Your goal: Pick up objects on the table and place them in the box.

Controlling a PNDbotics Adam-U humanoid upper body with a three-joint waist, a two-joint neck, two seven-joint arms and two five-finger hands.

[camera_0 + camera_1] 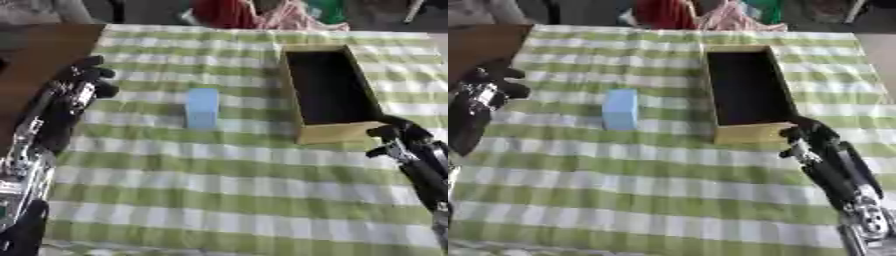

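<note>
A light blue block [202,107] stands on the green and white checked tablecloth [227,175], left of the box. The box [296,95] is tan cardboard with a dark inside, open at the top, and nothing shows in it. My left hand [86,80] hovers at the cloth's left edge, a short way left of the block, fingers curled, holding nothing. My right hand [807,135] sits by the box's near right corner, fingers curled, with nothing in it.
Brown bare tabletop [35,55] shows at the far left beyond the cloth. Red and green fabric [254,12] lies past the far edge. A broad stretch of cloth lies in front of the block and box.
</note>
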